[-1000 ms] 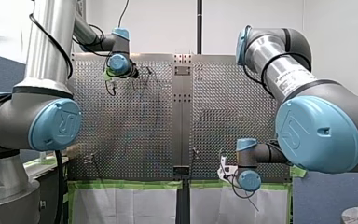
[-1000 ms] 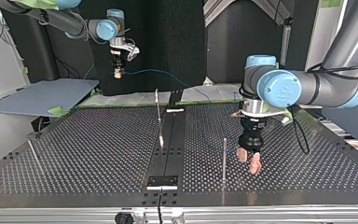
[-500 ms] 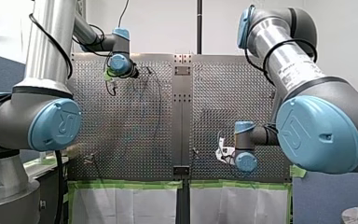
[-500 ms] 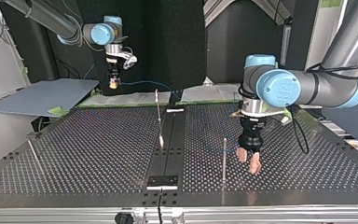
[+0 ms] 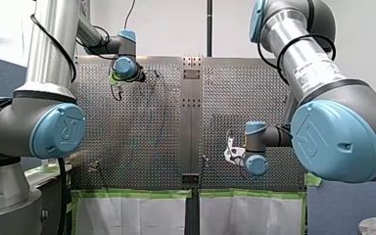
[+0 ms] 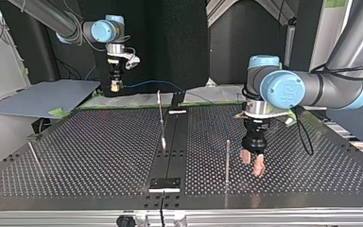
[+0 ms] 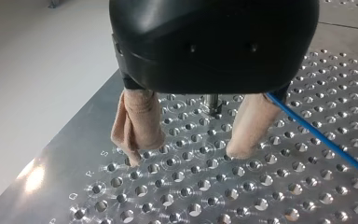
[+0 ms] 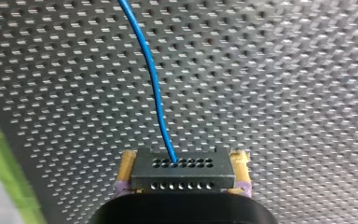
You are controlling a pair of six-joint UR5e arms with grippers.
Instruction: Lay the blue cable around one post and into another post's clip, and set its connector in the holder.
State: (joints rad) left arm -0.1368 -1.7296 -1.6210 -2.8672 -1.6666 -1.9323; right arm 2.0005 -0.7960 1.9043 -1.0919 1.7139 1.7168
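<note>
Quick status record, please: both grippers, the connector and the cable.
left gripper: open, beige fingers low over the perforated table, holding nothing
right gripper: shut on the black connector, raised at the top view's left, by the table's far edge
blue cable: leaves the connector; on the table it passes beside the left gripper, not between its fingers
connector in holder: not yet
</note>
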